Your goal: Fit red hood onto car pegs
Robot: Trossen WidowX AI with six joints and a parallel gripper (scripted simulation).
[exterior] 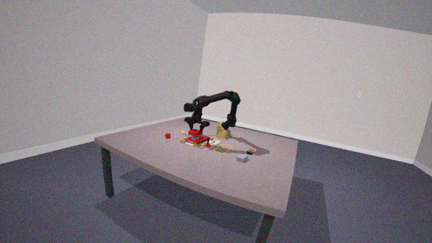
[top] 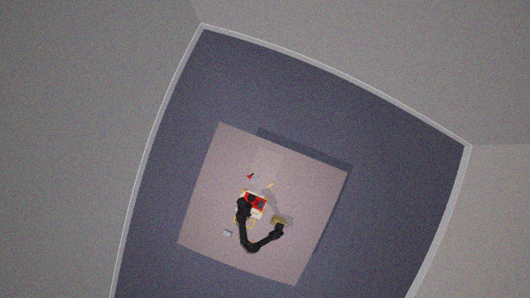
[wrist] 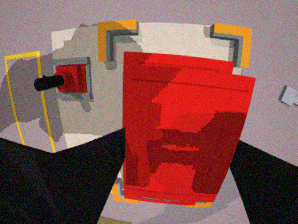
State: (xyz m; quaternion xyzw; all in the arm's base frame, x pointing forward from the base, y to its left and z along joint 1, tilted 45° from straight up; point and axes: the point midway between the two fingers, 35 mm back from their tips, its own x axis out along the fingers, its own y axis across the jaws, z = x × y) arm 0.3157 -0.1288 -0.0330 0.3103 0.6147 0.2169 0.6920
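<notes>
Table: pale square top on a dark floor bordered by a light strip.
Arm: black, bent in a V from a tan base block, reaching over the red hood.
Yellow outline: partly under the arm.
Small grey block: left of the arm.
Small red piece and tan stick: beyond the hood.

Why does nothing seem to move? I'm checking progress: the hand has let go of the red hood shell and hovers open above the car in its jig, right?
Not quite: the hand is shut on the red hood shell, holding it above the car in its jig. The wrist view shows the shell between the black fingers.
</notes>
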